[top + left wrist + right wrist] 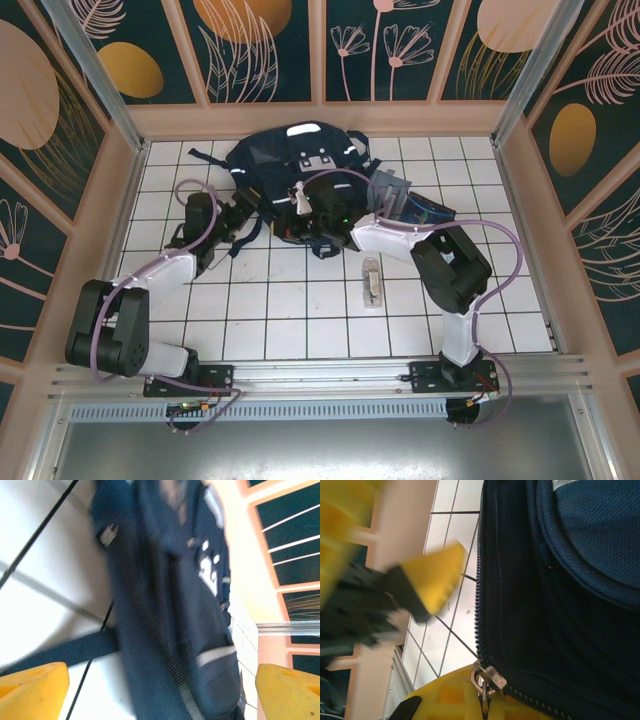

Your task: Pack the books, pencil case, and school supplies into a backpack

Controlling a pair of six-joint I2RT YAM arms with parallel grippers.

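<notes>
**Backpack** (290,160): navy with white reflective stripes, lying flat at the far centre of the white-tiled surface (300,320). A strap (65,652) is trailing off its left side. In the right wrist view a line of zip teeth is running along its edge, and the zipper pull (485,680) is sitting at a bend in that line. Whether the main compartment is gaping anywhere cannot be told.

**Right gripper** (457,637): reaching onto the near edge of the backpack. Its fingers are closed together. Both yellow fingers are lying right against the zipper pull, and the blurred ones in its wrist view are the left gripper's. It is clamping the zipper pull.

**Left gripper** (160,685): hovering at the backpack's near-left corner. Its fingers are spread wide, with navy fabric showing between them. It is holding nothing.

**Pencil case** (393,190): a grey pouch lying just beside the backpack's right side, outside it.

**Book** (432,212): a dark blue paperback lying to the right of the backpack, beyond the pencil case. Whether it is touching the pouch or tucking under it cannot be told.

**School supplies packet** (372,282): small and clear, lying alone on the tiles, on the near side of the backpack and towards its right.

**Progress, as judged:** nothing is packed. All three items are waiting outside the backpack. Both arms appear to be working at getting the zip open. If so, the task is sitting at its opening step, with every insertion and any closing left to do.
</notes>
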